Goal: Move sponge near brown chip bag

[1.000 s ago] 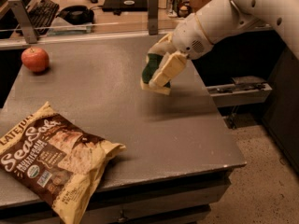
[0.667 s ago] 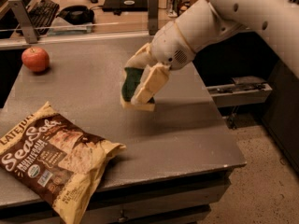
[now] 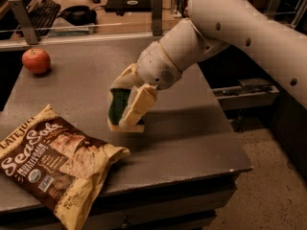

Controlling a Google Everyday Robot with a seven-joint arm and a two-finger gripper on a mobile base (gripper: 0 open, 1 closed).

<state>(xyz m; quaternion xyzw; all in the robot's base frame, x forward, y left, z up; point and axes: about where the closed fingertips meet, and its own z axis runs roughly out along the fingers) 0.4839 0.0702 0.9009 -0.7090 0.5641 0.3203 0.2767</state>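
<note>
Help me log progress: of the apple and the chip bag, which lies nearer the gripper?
The brown chip bag: its right corner lies close to the gripper, which is opening around the sponge. The apple sits much farther off, back left.

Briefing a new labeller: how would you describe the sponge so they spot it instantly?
On the grey table, right of the brown chip bag, the claw is opening around the sponge near the middle. It is the only green-faced slab with a pale yellow edge; the apple is round and red.
</note>
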